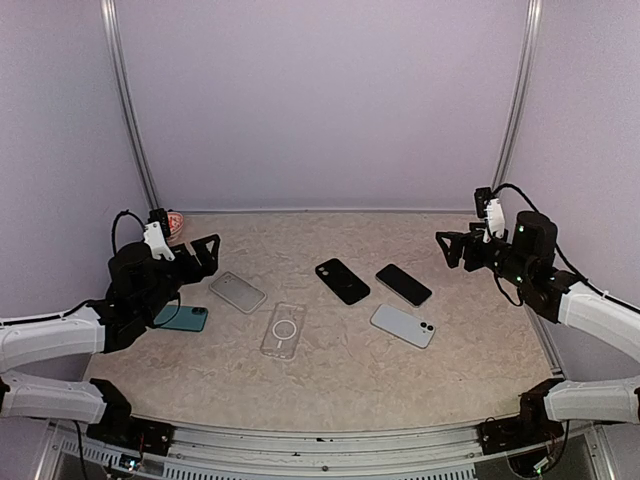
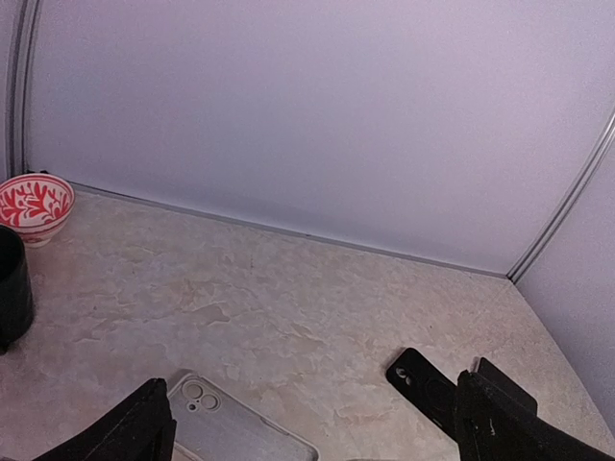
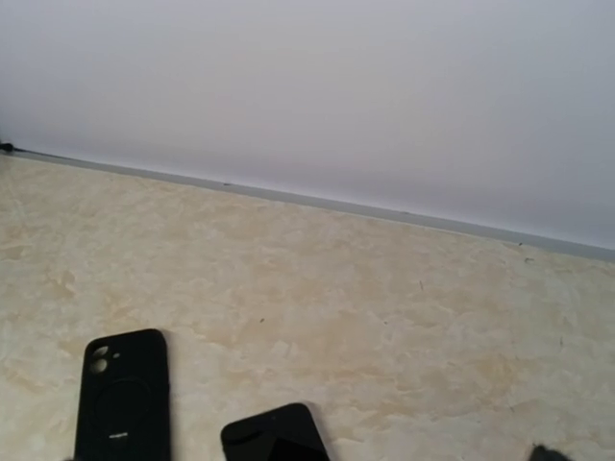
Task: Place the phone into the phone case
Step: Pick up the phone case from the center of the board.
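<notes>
Several phones and cases lie flat on the table. A black phone (image 1: 403,284) (image 3: 274,437) lies screen up, with a pale phone (image 1: 402,325) back up just nearer. A teal phone (image 1: 182,318) lies partly under my left arm. A black case (image 1: 342,281) (image 2: 428,379) (image 3: 123,399), a clear case with a ring (image 1: 283,330) and a grey case (image 1: 237,292) (image 2: 221,427) lie between the arms. My left gripper (image 1: 208,254) (image 2: 307,447) hovers open over the table's left side, empty. My right gripper (image 1: 447,248) hangs open at the right, holding nothing.
A red-and-white patterned bowl (image 1: 175,222) (image 2: 34,205) stands at the back left corner by the wall. A dark rounded thing (image 2: 10,283) shows at the left edge of the left wrist view. Walls close the table on three sides.
</notes>
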Controlling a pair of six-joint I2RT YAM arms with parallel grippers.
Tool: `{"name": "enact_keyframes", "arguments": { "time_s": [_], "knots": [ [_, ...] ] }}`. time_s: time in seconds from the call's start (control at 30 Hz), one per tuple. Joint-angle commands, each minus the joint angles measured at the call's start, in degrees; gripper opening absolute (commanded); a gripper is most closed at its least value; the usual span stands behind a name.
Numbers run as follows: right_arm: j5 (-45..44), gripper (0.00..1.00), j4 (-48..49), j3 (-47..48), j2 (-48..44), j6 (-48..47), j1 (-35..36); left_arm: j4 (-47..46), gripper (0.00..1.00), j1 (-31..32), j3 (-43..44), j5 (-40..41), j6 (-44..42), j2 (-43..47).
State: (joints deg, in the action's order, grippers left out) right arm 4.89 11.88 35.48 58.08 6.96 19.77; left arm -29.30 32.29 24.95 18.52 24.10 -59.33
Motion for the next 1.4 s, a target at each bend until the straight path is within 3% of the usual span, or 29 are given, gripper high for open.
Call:
{"name": "enact_keyframes", "arguments": {
  "time_s": [0.0,0.17,0.4,0.97,1.37],
  "knots": [
    [0.5,1.00,1.0,-0.7,-0.9,-2.2,0.5,0.7,0.99,-0.2,0.2,1.8,0.9,-0.5],
    [0.2,0.99,3.0,-2.6,-3.5,-2.7,0.6,-2.4,0.99,-2.8,-2.4,0.7,3.8,-0.8],
    [2.6,0.99,2.3,-0.2,1.4,-3.0,1.4,-6.2,0.99,-5.0,-5.8,-1.0,7.1,0.5],
    [-3.3,0.99,2.9,14.0,29.9,-4.4,14.3,-4.8,0.99,-1.8,-5.3,-3.1,5.4,-0.3],
    [-3.7,0.99,1.8,20.5,43.3,-5.2,19.0,-5.8,0.99,-0.4,-4.1,-4.4,5.8,-3.8]
  ]
}}
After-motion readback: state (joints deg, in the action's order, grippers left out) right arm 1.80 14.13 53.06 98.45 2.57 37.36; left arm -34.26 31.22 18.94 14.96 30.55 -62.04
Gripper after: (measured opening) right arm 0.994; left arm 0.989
